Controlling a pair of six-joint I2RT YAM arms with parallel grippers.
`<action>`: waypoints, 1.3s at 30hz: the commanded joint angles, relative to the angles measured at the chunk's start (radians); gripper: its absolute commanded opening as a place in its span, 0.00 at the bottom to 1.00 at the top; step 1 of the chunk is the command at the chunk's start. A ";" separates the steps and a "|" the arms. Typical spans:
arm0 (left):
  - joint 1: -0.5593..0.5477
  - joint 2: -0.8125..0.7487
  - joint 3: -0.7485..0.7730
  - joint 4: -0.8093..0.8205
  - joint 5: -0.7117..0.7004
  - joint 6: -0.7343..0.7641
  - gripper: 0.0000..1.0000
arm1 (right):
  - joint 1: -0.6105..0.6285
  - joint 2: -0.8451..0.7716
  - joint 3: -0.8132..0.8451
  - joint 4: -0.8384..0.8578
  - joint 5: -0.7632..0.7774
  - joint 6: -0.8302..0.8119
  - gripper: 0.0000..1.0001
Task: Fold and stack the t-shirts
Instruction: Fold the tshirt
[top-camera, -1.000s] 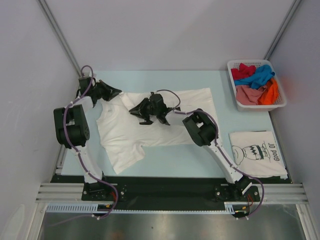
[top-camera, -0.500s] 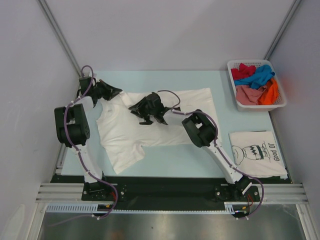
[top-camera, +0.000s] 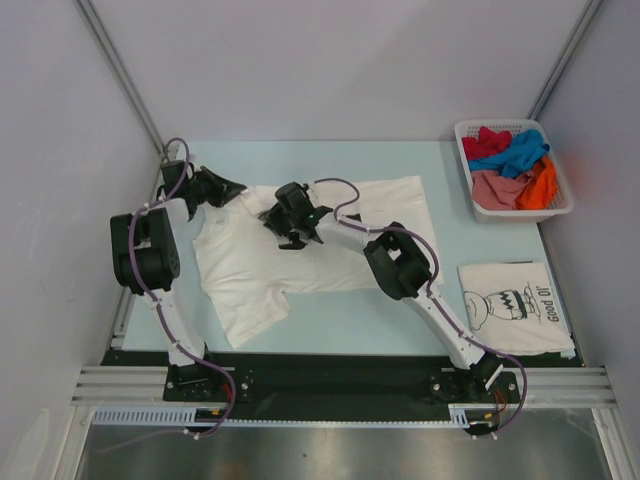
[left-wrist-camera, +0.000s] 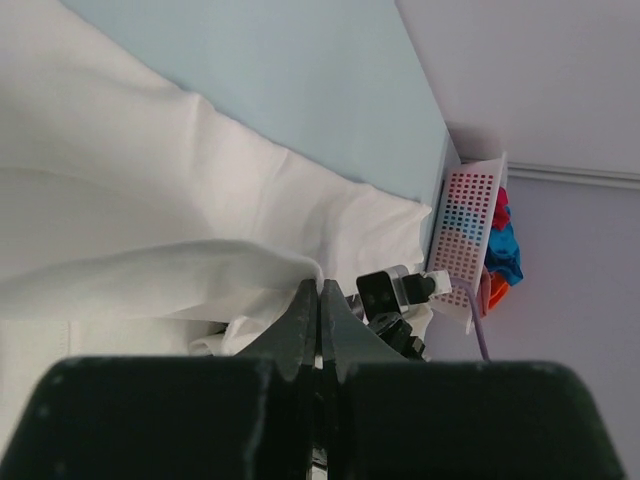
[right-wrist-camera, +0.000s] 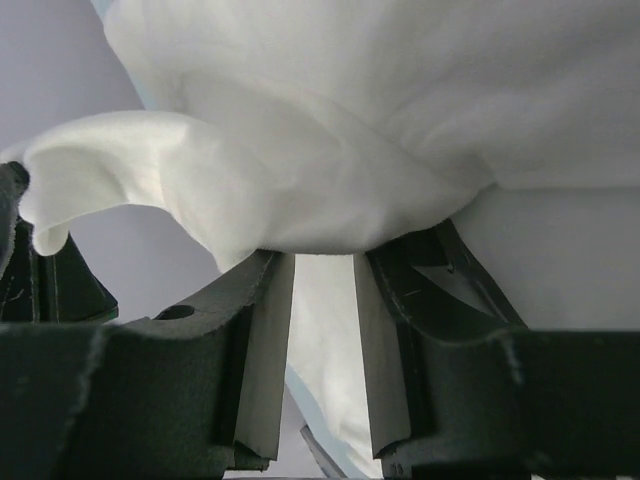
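The left claw (left-wrist-camera: 320, 292) is clenched on the far left edge of the plain white t-shirt (top-camera: 250, 268). The right claw (right-wrist-camera: 322, 262), just to its right, stands released at a bunched fold. The shirt lies spread on the desk (top-camera: 340, 160).

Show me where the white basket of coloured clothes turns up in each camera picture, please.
Top external: the white basket sits at the far right corner of the table, in the upper right of the picture.
Left wrist: it shows at the right edge, mid-height, with its lattice wall towards the camera.
Right wrist: not in it.
Shared landmark: the plain white t-shirt, which is also in both wrist views.
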 joint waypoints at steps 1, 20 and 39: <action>-0.005 -0.053 -0.025 0.064 0.024 -0.015 0.00 | 0.009 0.026 0.050 -0.193 0.116 0.002 0.35; -0.005 -0.086 -0.103 0.105 0.030 -0.007 0.00 | -0.008 0.115 0.119 -0.250 0.097 0.036 0.09; -0.005 -0.117 -0.108 -0.039 0.013 0.057 0.00 | -0.065 -0.149 -0.111 -0.130 -0.228 -0.225 0.00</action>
